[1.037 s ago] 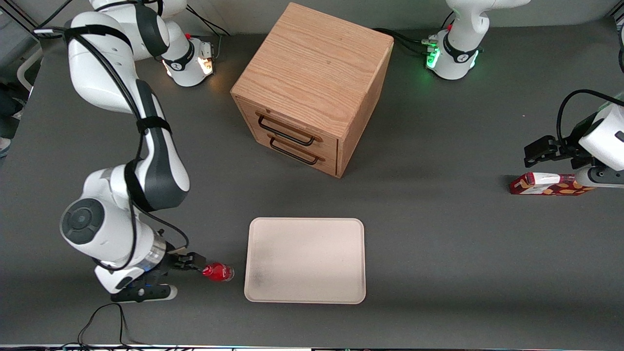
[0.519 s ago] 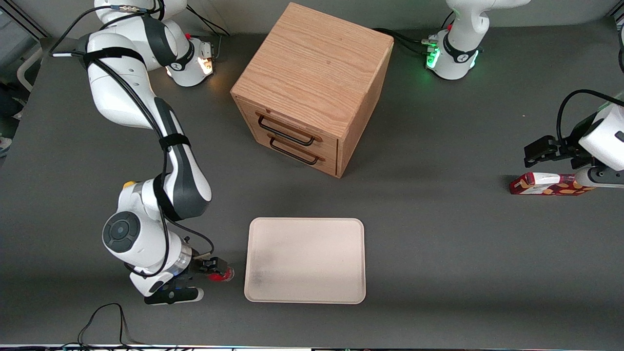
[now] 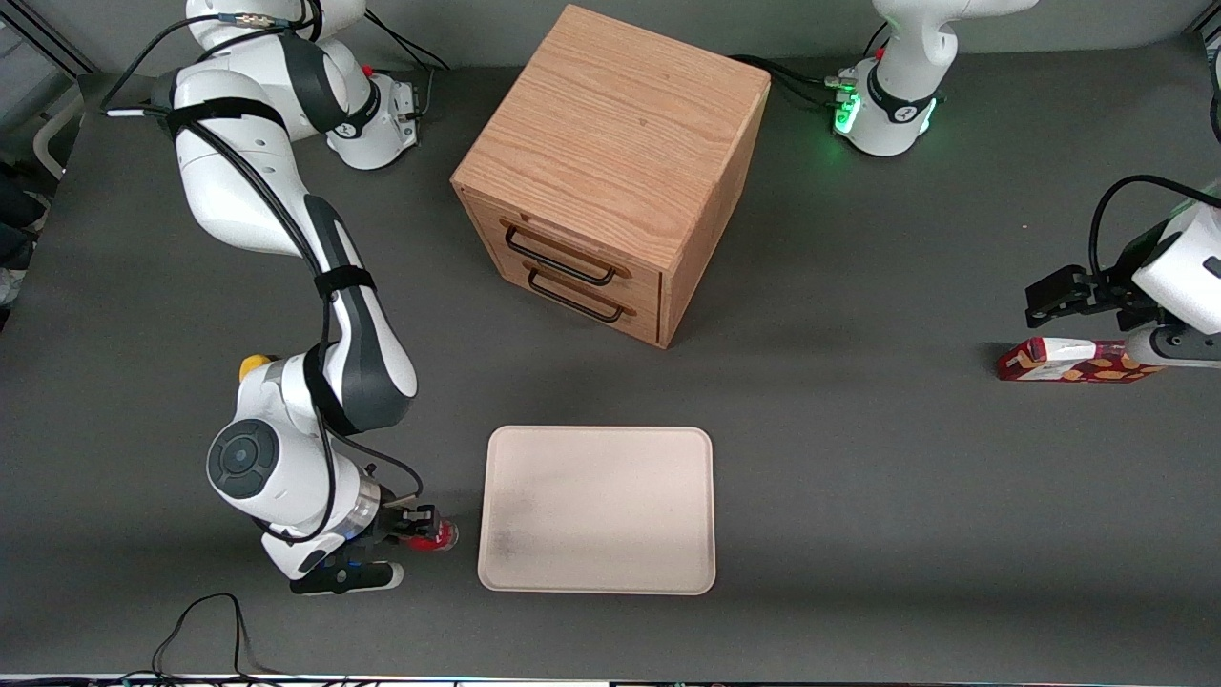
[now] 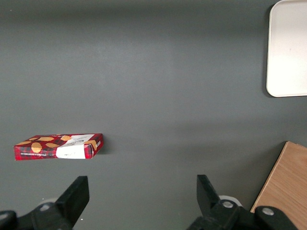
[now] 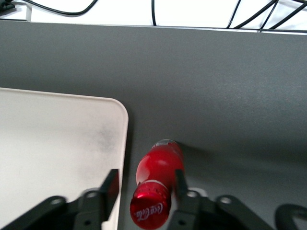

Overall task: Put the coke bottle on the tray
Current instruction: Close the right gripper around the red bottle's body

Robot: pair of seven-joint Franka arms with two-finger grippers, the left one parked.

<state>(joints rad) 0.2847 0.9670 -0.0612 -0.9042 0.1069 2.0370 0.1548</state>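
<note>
The coke bottle [image 3: 441, 537], tiny with a red cap and red label, stands on the grey table beside the short edge of the pale beige tray [image 3: 596, 510], toward the working arm's end. My right gripper [image 3: 420, 528] is low at the bottle and open. In the right wrist view the bottle [image 5: 160, 165] stands between the two fingers of the gripper [image 5: 145, 184], with a gap to one finger. The tray's rounded corner [image 5: 57, 143] lies right beside it. The tray holds nothing.
A wooden drawer box [image 3: 610, 172] with two black handles stands farther from the front camera than the tray. A flat red carton [image 3: 1068, 363] lies toward the parked arm's end, also in the left wrist view [image 4: 57, 146]. A yellow ball [image 3: 253, 363] peeks out beside the working arm.
My right arm has swung toward the tray. The gripper, which was short of the bottle, now has its fingers either side of it. The bottle has not moved.
</note>
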